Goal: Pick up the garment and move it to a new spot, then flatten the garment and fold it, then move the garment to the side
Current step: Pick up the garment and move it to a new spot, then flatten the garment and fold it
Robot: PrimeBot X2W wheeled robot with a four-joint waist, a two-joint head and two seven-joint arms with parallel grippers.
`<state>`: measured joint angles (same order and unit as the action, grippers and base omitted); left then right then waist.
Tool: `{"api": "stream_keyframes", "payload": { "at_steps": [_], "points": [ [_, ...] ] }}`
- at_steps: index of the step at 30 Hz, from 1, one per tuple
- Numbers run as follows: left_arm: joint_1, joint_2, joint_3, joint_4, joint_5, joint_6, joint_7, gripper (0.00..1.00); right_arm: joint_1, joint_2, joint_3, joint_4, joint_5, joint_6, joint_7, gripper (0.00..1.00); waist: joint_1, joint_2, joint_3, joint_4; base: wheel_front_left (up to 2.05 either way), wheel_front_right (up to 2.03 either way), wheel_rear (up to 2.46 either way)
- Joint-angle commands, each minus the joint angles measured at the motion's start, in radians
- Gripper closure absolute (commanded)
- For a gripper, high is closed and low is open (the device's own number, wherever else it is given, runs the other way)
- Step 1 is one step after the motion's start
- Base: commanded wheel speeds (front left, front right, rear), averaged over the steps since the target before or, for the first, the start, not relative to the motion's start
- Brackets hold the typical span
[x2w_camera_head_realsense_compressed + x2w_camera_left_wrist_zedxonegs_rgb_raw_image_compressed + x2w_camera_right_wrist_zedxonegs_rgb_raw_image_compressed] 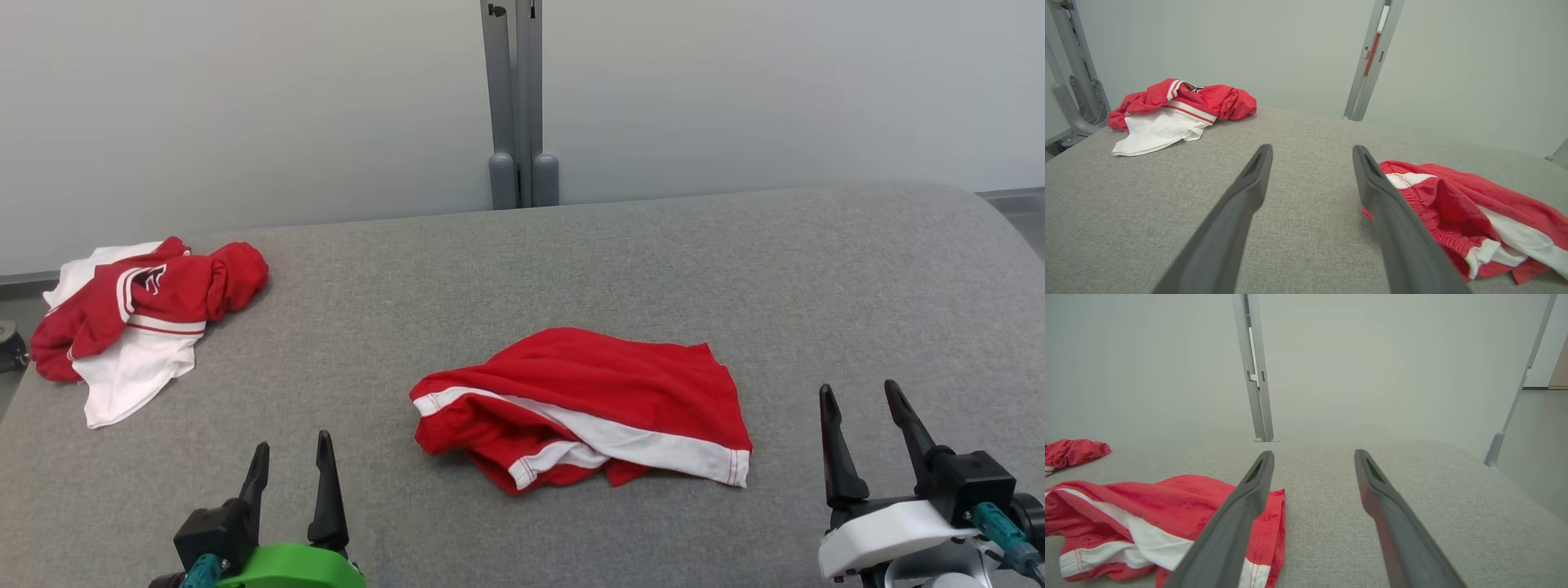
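A red garment with white stripes [588, 404] lies crumpled in the middle of the grey table [571, 269]. In the left wrist view the garment [1470, 216] is at the right, and in the right wrist view the garment [1147, 514] is at the lower left. My left gripper [291, 457] stands open near the table's front edge, left of the garment and apart from it. My right gripper [860, 400] is open too, to the garment's right, holding nothing. The left gripper [1312, 153] and the right gripper [1314, 457] both hover over bare cloth surface.
A second red and white garment [139, 314] is bunched at the table's far left edge. A grey metal post [516, 98] rises behind the table against a pale wall. The table's right edge curves down at the far right.
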<state>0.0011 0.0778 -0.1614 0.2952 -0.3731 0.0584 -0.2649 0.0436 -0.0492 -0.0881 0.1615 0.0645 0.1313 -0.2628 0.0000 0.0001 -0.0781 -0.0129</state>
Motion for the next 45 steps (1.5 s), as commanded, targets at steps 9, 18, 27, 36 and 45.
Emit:
{"api": "stream_keyframes", "payload": {
  "at_steps": [9,18,27,36,45],
  "points": [
    [0.051,-0.02,0.023,-0.01,0.049,-0.028,0.001,0.0,0.031,-0.003,0.054,0.014,0.024,-0.001,-0.003,0.0,0.0,-0.0001,-0.015,0.015,0.0,0.0,0.0],
    [0.043,-0.026,0.025,0.003,0.06,-0.04,0.001,0.0,0.025,-0.003,0.057,0.018,0.019,-0.001,-0.003,0.0,0.0,-0.0001,-0.015,0.017,0.0,0.0,0.0],
    [0.033,-0.027,0.02,0.008,0.057,-0.037,0.001,0.0,0.019,-0.003,0.055,0.019,0.019,-0.001,-0.003,0.0,0.0,-0.0001,-0.008,0.01,0.0,0.0,0.0],
    [-0.023,-0.027,-0.051,0.058,0.028,-0.065,0.005,0.0,0.01,-0.003,0.051,0.018,0.013,-0.001,-0.003,0.0,0.0,-0.0001,0.007,0.0,0.0,0.0,0.0],
    [-0.17,-0.025,-0.201,0.226,-0.115,-0.063,0.097,0.0,-0.013,-0.003,0.074,0.024,0.014,-0.001,-0.003,0.0,0.0,-0.0001,0.035,-0.045,0.0,0.0,0.0]
  ]
}}
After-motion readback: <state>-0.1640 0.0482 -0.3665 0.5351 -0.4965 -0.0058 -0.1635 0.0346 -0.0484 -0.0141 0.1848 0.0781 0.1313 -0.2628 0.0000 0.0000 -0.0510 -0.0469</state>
